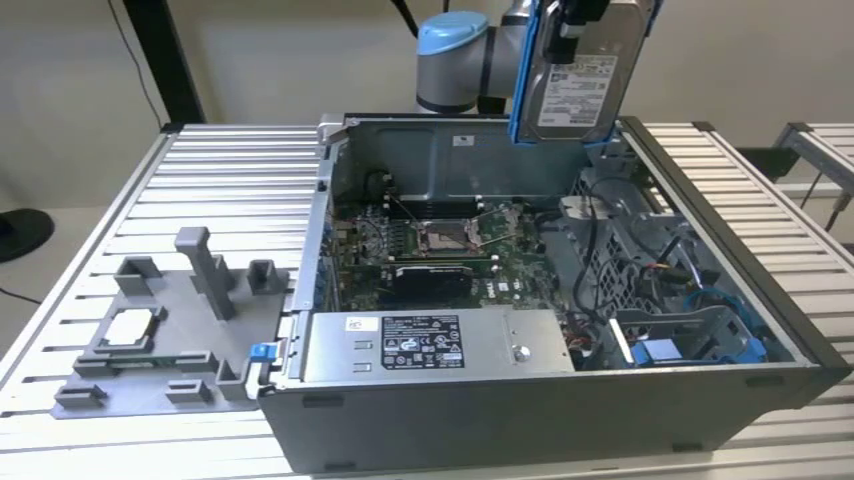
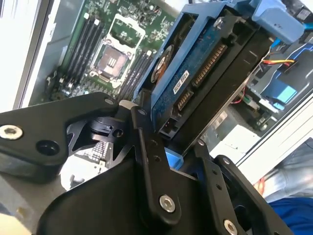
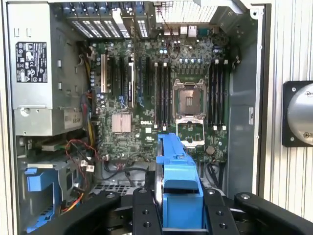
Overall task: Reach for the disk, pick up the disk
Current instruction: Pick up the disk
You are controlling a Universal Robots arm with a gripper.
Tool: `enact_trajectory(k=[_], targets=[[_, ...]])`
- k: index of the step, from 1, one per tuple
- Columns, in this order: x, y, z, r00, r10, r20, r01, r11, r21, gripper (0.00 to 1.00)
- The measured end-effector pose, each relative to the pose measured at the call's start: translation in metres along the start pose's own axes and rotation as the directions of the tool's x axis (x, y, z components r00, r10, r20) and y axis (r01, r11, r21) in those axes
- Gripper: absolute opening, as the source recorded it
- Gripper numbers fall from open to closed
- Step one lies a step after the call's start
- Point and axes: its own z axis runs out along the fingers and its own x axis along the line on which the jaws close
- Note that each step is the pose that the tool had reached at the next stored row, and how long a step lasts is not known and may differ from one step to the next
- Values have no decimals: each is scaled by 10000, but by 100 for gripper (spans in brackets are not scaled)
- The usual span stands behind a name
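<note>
1. An open computer case (image 1: 561, 420) is seen lying on a slatted metal table (image 1: 227, 190) in the exterior view, its motherboard (image 1: 441, 240) exposed.
2. The disk (image 1: 577, 85) is held high above the case, near the rear wall, with its white label facing the camera and its blue carrier rails along the edges.
3. The gripper (image 2: 168, 147) is pinched on the disk: in the second wrist view the black fingers (image 2: 146, 161) are pressed against the blue carrier at one end of the drive, with the connector edge right beside them.
4. In the first wrist view the blue carrier (image 3: 178, 181) is seen clamped between the two finger arms, directly over the motherboard.
5. Risk: only one end of the disk appears to be gripped, and on smooth plastic. A slip is judged possible, and the drive would then fall onto the processor socket (image 3: 188, 100) or the memory slots below.
6. Risk: the disk hangs close to the case's upper rear edge, so a sideways swing could knock it against the metal wall and twist it in the grip.
7. Loose red and orange cables (image 3: 80, 152) lie beside the blue drive bay (image 3: 41, 188); whether any is caught on the carrier cannot be told.
8. Hidden: the actual contact between pads and carrier is covered by the finger arms, so the depth of the hold is unclear.
9. Cut off: the top of the disk and most of the arm are cropped in the exterior view.
10. A grey fixture (image 1: 174, 330) lies on the table at the exterior view's left, well apart from the work.
</note>
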Motion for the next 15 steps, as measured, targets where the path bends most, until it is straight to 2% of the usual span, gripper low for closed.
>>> enact_trajectory(k=[2,15], targets=[[-2,-30,0,10000,0,0,0,10000,0,0],[-2,-40,-7,10000,0,0,0,10000,2,0]])
